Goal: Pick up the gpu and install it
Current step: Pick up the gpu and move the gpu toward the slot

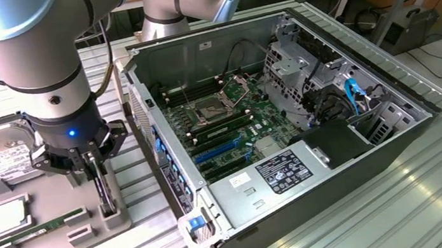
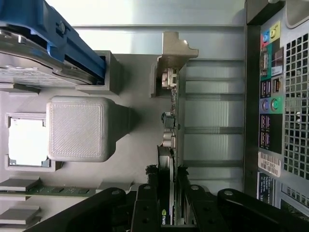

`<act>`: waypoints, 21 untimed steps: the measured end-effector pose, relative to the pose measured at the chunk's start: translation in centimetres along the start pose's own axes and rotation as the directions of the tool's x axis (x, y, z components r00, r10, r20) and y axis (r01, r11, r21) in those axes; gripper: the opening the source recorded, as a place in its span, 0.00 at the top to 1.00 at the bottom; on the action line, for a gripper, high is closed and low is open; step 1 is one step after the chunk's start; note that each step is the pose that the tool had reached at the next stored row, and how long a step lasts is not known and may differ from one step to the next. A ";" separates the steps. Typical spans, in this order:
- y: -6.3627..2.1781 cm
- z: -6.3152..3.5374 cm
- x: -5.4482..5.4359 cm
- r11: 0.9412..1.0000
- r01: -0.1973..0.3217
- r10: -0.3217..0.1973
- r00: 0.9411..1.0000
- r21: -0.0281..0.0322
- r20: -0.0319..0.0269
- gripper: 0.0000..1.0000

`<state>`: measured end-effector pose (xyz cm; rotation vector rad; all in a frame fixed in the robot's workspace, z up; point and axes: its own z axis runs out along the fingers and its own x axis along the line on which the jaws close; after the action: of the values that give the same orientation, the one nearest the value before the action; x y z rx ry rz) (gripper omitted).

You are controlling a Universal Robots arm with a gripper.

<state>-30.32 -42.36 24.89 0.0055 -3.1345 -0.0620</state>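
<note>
So the gpu (image 2: 170, 140), a thin green-edged board with a black fan, is standing on edge in a slot of the matte grey plastic tray (image 1: 56, 238) at the exterior view's left, just beside the open metal PC case (image 1: 243, 220). The wrist view adds the fan's logo and the case's perforated rear panel (image 2: 294, 121). The arm points straight down, with the gripper (image 1: 94, 169) clamped on both faces of the card.
</note>
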 end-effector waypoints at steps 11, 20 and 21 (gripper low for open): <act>0.17 -4.36 0.0 1.000 0.000 0.000 1.000 0.000 0.000 0.74; 0.41 -10.37 0.1 1.000 0.000 0.000 1.000 0.000 0.001 0.74; 0.42 -10.80 0.1 1.000 0.000 0.000 1.000 0.000 0.001 0.74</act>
<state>-30.32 -42.36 35.69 0.0056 -3.1350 -0.0619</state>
